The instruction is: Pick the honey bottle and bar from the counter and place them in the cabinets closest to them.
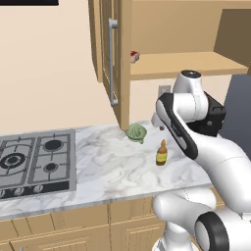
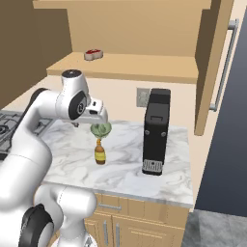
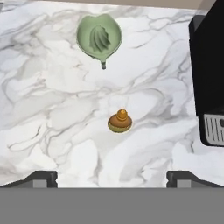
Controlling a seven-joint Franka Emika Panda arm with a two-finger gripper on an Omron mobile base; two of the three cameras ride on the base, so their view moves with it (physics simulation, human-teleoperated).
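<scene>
Above honey bottle (image 3: pixel 120 122), pincer (image 3: pixel 112 178) wide open, empty

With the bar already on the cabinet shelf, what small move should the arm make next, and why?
Probably a straight descent onto the honey bottle. In the hand view the gripper is open and looks down on the bottle's cap, which stands upright on the counter about midway between the fingertips, apart from the green juicer and the black machine. The bar already lies on the shelf.

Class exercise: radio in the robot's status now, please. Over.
Gripper open, above honey bottle. Bottle upright on counter. Bar on cabinet shelf. Green juicer beside bottle, apart.
</scene>
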